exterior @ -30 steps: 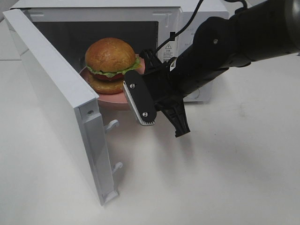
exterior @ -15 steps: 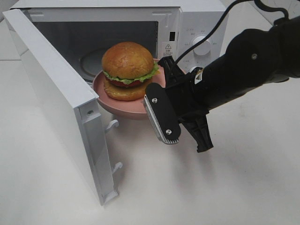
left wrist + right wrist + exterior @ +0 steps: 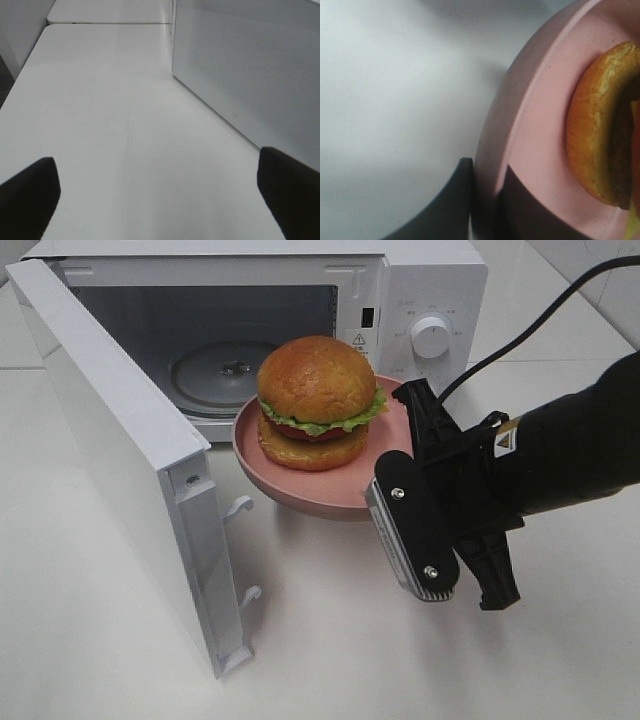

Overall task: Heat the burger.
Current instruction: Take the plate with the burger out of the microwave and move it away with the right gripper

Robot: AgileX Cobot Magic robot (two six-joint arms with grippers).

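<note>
A white microwave (image 3: 425, 300) fills the upper part of the high view, its door (image 3: 120, 450) swung wide open toward the lower left of the frame. Inside the dark cavity, the round glass turntable (image 3: 215, 365) lies bare, upper left of centre.

In front of the opening, near the middle of the frame, the burger (image 3: 318, 400) sits on a salmon-pink plate (image 3: 300, 490). Its domed golden-brown bun tops a frill of green lettuce and a red layer, with the lower bun resting on the plate. The plate is outside the cavity and appears lifted off the white table (image 3: 400, 660); it casts a shadow on the surface beneath.

The right gripper (image 3: 405, 455) comes in from the right edge on a black arm and meets the plate at its right-hand rim. In the right wrist view, the dark fingers (image 3: 450, 200) are pinched on the plate's rim (image 3: 492, 140), one on each face of it, with the burger's bun (image 3: 590, 135) just beyond.

The left gripper (image 3: 160, 192) is out of the high view. Its own camera shows the fingers (image 3: 30, 192) spread wide at the lower corners of the frame, holding nothing, above bare table (image 3: 115, 100), with the perforated outer face of the microwave door (image 3: 250, 65) at the upper right.
</note>
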